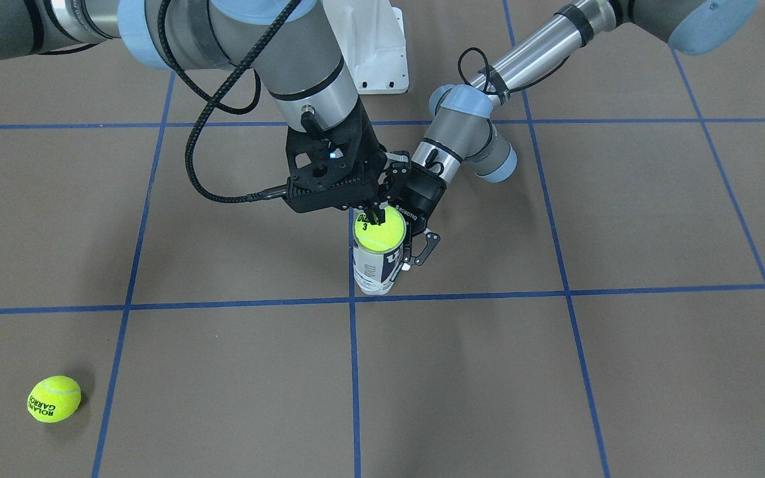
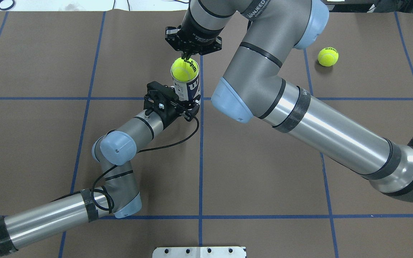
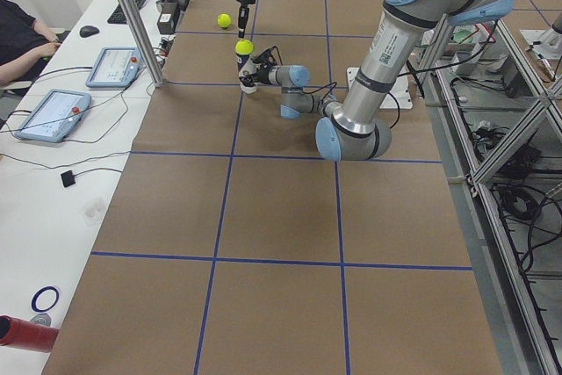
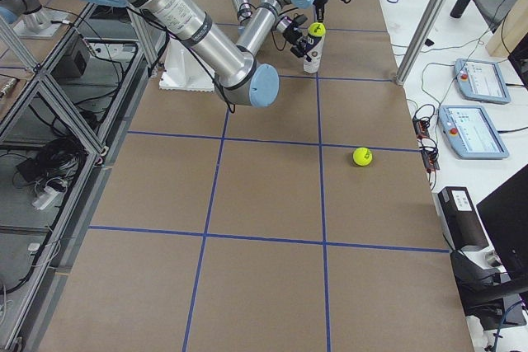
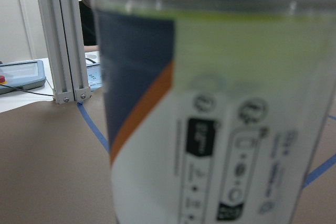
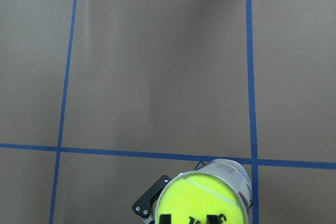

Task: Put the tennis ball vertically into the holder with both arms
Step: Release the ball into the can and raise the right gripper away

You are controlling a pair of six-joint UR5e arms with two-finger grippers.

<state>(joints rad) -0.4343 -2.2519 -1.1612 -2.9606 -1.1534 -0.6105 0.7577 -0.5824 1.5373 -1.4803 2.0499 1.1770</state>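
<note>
The holder [image 1: 376, 272], a clear tube with a white and navy label, stands upright at the table's middle. My left gripper [image 1: 401, 255] is shut on its lower half from the robot's side; it also shows in the overhead view [image 2: 189, 104]. The left wrist view is filled by the tube's label [image 5: 220, 129]. A yellow-green tennis ball [image 1: 380, 232] sits in the tube's mouth, about half of it above the rim [image 2: 183, 70]. My right gripper [image 1: 374, 216] points straight down, its fingertips close together on the ball's top [image 6: 202, 203].
A second tennis ball [image 1: 54, 398] lies loose on the brown paper, far to my right [image 2: 327, 56]. The white pedestal base [image 1: 379, 53] stands behind the arms. Aluminium posts [image 5: 63, 35] and operator consoles [image 4: 478, 80] line the table's far side.
</note>
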